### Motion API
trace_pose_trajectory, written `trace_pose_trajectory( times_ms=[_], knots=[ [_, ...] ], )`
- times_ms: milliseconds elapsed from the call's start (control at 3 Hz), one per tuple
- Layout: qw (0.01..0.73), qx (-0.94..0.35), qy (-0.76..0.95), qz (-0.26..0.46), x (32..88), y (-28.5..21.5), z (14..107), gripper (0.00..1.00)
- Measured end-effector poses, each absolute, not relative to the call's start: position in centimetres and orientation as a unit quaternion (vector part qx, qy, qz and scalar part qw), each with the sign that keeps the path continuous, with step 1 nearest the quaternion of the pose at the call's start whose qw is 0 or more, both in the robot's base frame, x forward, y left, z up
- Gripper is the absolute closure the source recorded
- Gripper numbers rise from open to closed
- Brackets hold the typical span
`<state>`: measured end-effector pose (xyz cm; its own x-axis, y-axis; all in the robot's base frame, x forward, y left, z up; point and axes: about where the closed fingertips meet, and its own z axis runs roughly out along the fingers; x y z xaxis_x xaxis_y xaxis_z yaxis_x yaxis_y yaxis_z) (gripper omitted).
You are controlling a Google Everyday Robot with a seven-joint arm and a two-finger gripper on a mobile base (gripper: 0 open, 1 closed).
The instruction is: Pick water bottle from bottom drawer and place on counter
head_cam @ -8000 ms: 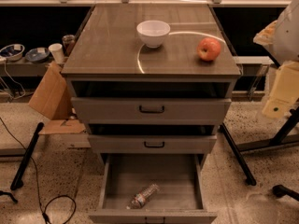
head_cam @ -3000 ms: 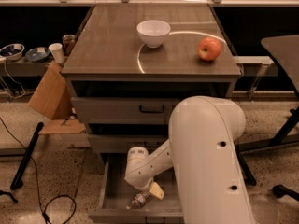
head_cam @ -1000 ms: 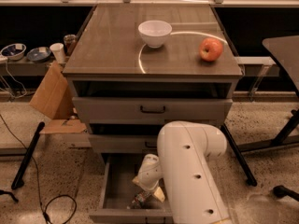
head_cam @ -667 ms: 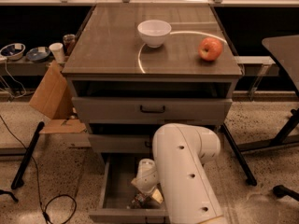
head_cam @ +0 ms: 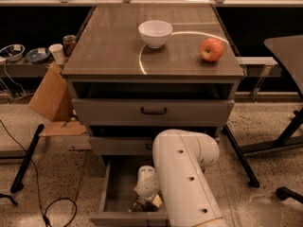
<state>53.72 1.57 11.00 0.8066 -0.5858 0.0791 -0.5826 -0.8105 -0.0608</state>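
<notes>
The gripper (head_cam: pixel 147 200) hangs low in the open bottom drawer (head_cam: pixel 118 188), near its front edge, right over the water bottle (head_cam: pixel 138 205), which lies mostly hidden on the drawer floor. Whether it has hold of the bottle I cannot tell. The counter (head_cam: pixel 109 41) has bare room along its front edge, away from the bowl (head_cam: pixel 155 32) and the apple (head_cam: pixel 211 49), so the bottle could be set there.
</notes>
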Motion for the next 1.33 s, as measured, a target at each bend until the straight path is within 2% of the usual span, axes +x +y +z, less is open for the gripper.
trace_pose_trajectory(
  times_ms=[667, 1000, 1333],
  knots=[
    [0.045, -0.952, 0.301, -0.034, 53.2, 0.8, 12.0, 0.63],
    [0.063, -0.948, 0.31, -0.028, 53.0, -0.3, 15.4, 0.86],
    [0.065, -0.946, 0.317, -0.026, 52.9, -1.2, 20.4, 1.0]
  ],
)
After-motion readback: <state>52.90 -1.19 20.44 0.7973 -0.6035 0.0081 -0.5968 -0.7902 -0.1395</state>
